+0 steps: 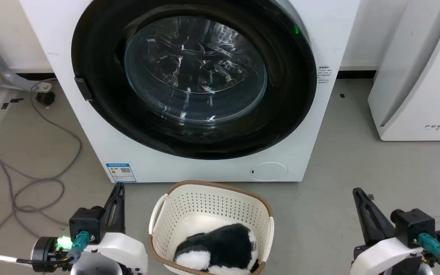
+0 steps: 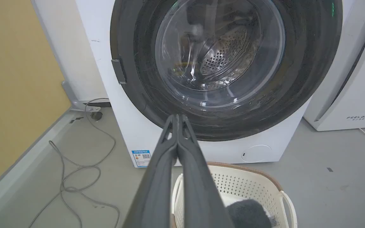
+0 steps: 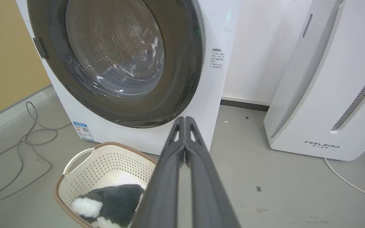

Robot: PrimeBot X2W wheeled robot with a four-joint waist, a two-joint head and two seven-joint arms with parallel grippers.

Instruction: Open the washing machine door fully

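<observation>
**Washing machine door (image 1: 193, 80) shut and untouched**

Glossy and black, it fills the upper centre of the head view, flush on the white washing machine (image 1: 204, 170), a small latch tab (image 1: 83, 88) at its left edge. The left gripper (image 1: 118, 188) sits at lower left, the right gripper (image 1: 357, 193) at lower right, each with fingers pressed together on nothing, well apart from the door. Between them stands a cream basket (image 1: 204, 204) holding a black-and-white plush toy (image 1: 224, 240).
</observation>
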